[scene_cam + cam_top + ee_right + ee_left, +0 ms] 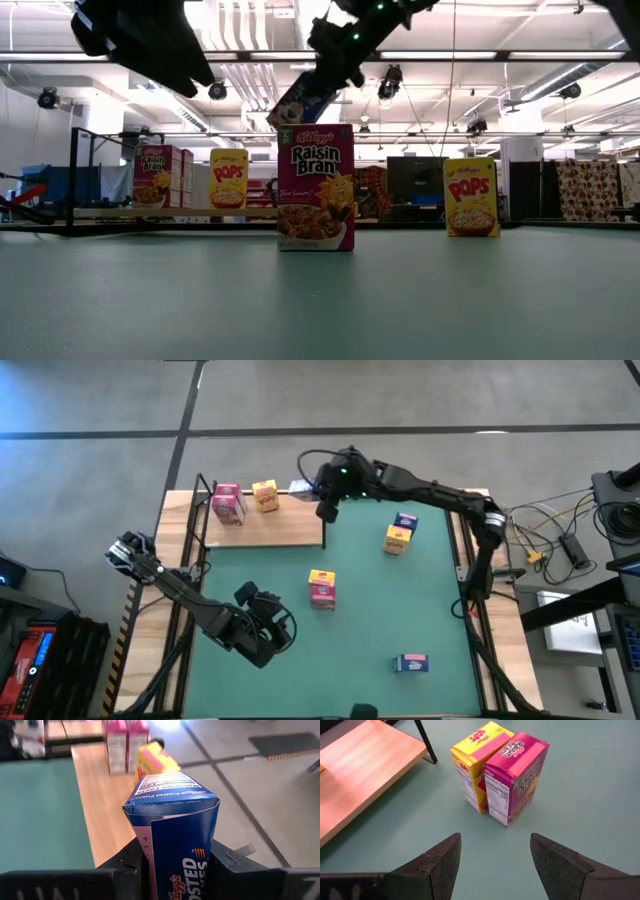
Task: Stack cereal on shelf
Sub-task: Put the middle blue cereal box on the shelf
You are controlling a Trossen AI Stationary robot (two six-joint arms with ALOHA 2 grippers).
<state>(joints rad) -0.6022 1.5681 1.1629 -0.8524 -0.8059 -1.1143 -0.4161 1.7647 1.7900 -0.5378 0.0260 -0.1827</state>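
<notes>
Green table mat under wooden shelf, grey concrete floor beyond

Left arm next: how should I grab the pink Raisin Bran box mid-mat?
Close the left gripper jaws across the narrow faces of the Raisin Bran box, coming from above. It stands upright, and the yellow Pops box touching one broad face blocks that side.

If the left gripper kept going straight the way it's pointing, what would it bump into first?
Probably the pink Raisin Bran box, standing on the green mat right beside a yellow Pops box. Both sit straight ahead of the open left gripper, with nothing between. Depth is hard to judge, so it might touch both nearly together.
</notes>
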